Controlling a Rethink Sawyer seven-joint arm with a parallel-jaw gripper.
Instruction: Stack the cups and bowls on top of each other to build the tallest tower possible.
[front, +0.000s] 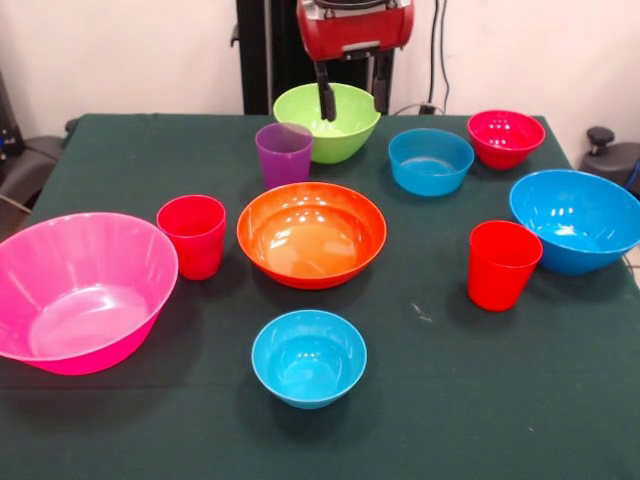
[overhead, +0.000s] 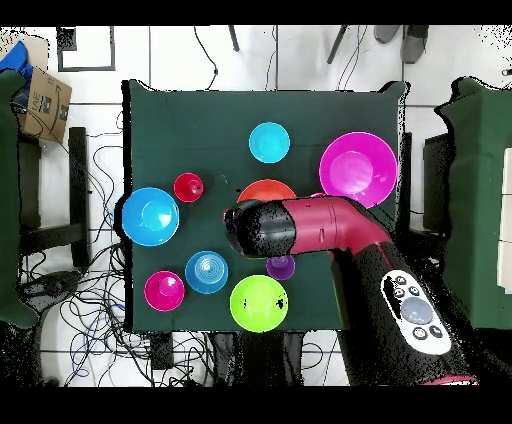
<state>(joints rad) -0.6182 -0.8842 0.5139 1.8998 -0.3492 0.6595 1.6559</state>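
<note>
Here the pincer (front: 351, 98) hangs spread and empty in front of the lime green bowl (front: 327, 122) at the surface's far edge; the purple cup (front: 284, 153) stands just beside that bowl, nearer the camera.

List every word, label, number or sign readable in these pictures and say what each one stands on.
No text can be read with confidence.
Cardboard box beside the table, overhead view: dark printing on its top, too small and blurred to read.
Arm's white panel, overhead view: round buttons, no legible marks.
Bowls, cups and the tool: no lettering visible.
</note>
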